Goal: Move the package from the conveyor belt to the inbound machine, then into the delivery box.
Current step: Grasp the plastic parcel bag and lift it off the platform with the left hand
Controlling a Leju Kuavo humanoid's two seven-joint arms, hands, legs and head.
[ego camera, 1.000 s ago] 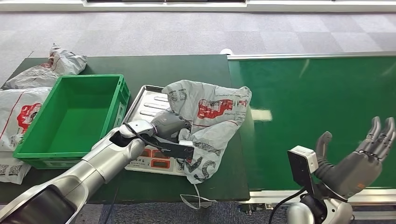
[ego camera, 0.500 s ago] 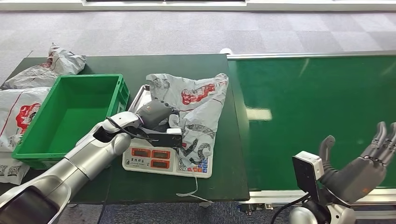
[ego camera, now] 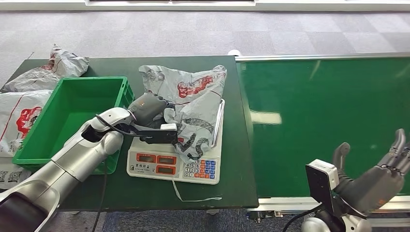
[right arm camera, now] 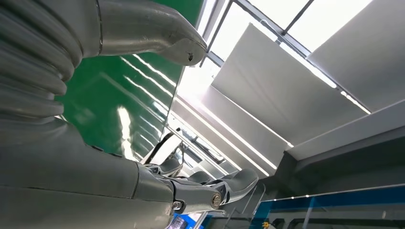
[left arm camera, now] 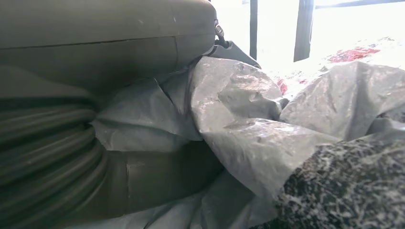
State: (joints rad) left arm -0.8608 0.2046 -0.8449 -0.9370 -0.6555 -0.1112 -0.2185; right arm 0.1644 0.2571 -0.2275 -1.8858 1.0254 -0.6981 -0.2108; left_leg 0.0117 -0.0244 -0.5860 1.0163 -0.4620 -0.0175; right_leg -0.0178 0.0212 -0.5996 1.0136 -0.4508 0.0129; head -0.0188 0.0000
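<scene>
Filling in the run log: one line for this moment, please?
stage: weighing | left robot hand: grips package over scale | right robot hand: open, empty | green crate: empty

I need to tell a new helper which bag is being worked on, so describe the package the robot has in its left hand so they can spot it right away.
On the dark green table, between the green plastic crate and the green conveyor belt, sits a white weighing scale with a metal tray. The crumpled grey plastic mailer bag with red print lies on it, held by the left hand. The other grey bags lie to the left of the crate, untouched.

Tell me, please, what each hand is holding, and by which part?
The left hand grips the grey package by its crumpled near-left side; the right hand holds nothing.
</scene>
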